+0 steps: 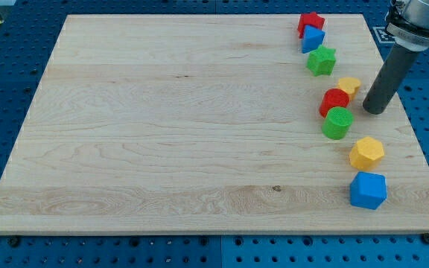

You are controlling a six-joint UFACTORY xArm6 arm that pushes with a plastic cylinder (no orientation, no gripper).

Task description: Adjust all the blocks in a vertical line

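Standing near the desk's [162,149] right edge, my tip [375,112] is resting just right of the red cylinder [334,100] and small yellow block [349,85]. It is a bare rod, grasping nothing. Eight blocks are running down the right side, leaving the left wide open.

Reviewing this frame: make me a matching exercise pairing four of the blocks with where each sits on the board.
Things:
1. red star block
2. blue block at the view's bottom
3. green cylinder
4. small yellow block

Places:
A. nearest the bottom edge
B. just left of my tip
C. topmost in the column
D. directly below the red cylinder

Pairs: 1-C, 2-A, 3-D, 4-B
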